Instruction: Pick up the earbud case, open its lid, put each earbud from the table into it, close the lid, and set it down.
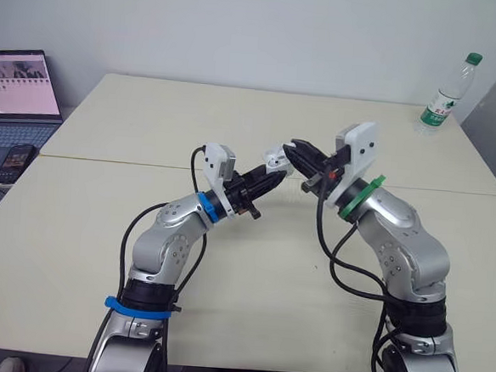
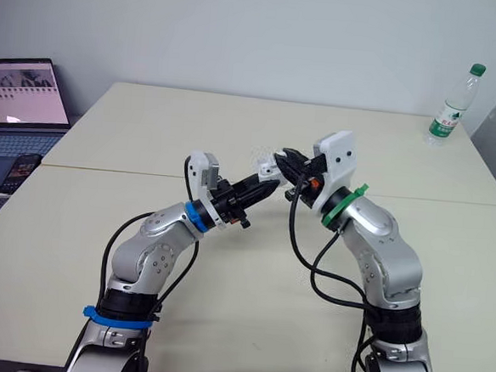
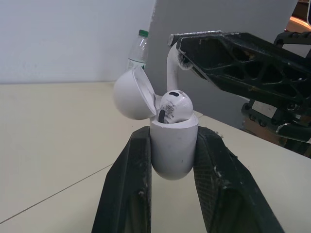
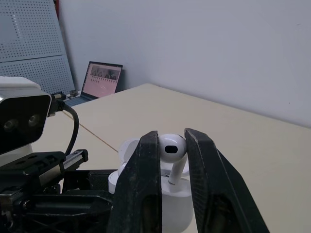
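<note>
My left gripper (image 3: 174, 141) is shut on the white earbud case (image 3: 174, 150), held up over the middle of the table (image 1: 247, 322). The case's lid (image 3: 132, 94) is swung open. One earbud (image 3: 176, 107) sits in the case with its head showing. My right gripper (image 4: 171, 141) is shut on a second white earbud (image 4: 172, 148), its stem (image 3: 172, 73) pointing down into the case opening. In the left eye view the two grippers meet tip to tip, the left gripper (image 1: 268, 177) just below the right gripper (image 1: 299, 151), with the case (image 1: 274, 161) between them.
A water bottle (image 1: 448, 93) stands at the far right corner of the table. A laptop (image 1: 17, 85) and a phone (image 1: 16, 159) rest on a separate surface at the left. A seam (image 1: 105, 161) runs across the tabletop.
</note>
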